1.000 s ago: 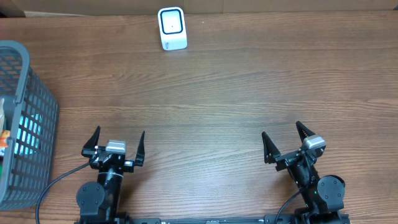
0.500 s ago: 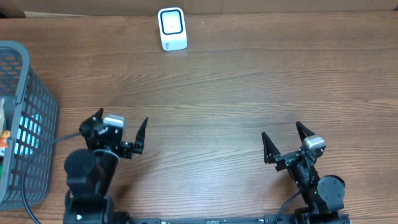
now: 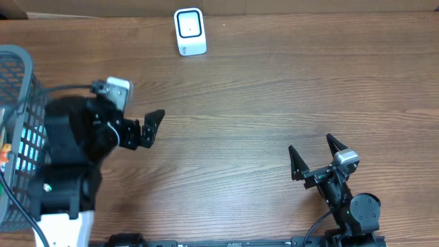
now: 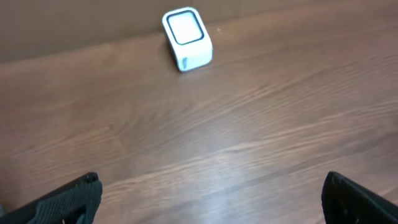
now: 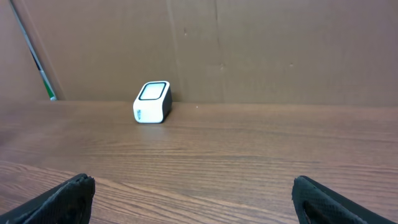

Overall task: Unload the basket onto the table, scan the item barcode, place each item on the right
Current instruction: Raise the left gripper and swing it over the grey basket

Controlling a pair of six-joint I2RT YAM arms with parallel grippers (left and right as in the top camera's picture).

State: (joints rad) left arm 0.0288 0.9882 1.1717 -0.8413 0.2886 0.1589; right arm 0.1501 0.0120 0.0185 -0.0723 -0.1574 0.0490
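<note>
**Item 1. Tabletop** (image 3: 274,89): a dark wood-grain surface, recorded in all three views. It was backed along the far edge by a brown cardboard panel (image 5: 261,43).

**Item 2. Barcode scanner** (image 3: 190,31): a small white unit with a dark-framed window on its slanted face. It was stood upright at the far edge of the tabletop, left of centre, close to the panel and well apart from both grippers. It was also caught far and centre in the left wrist view (image 4: 186,38), and far and left in the right wrist view (image 5: 152,102).

**Item 3. Grey mesh basket** (image 3: 41,116): placed at the left edge of the tabletop and partly cut off by the overhead view. Packaged items (image 3: 5,154), orange and pale blue, were glimpsed through the mesh. Their kind could not be told.

**Item 4. Left gripper** (image 4: 211,180): carried on the left arm (image 3: 65,158), which was held above the tabletop just right of the basket. The gripper was pointed toward the far side, with the scanner ahead of it. The fingers (image 4: 68,199) were spread wide, with only bare tabletop seen between them. A black cable (image 3: 68,88) was run along the arm.

**Item 5. Right gripper** (image 3: 310,143): located at the near right, well apart from the basket and the scanner. The fingers (image 5: 62,196) were spread wide and nothing was pinched.
</note>
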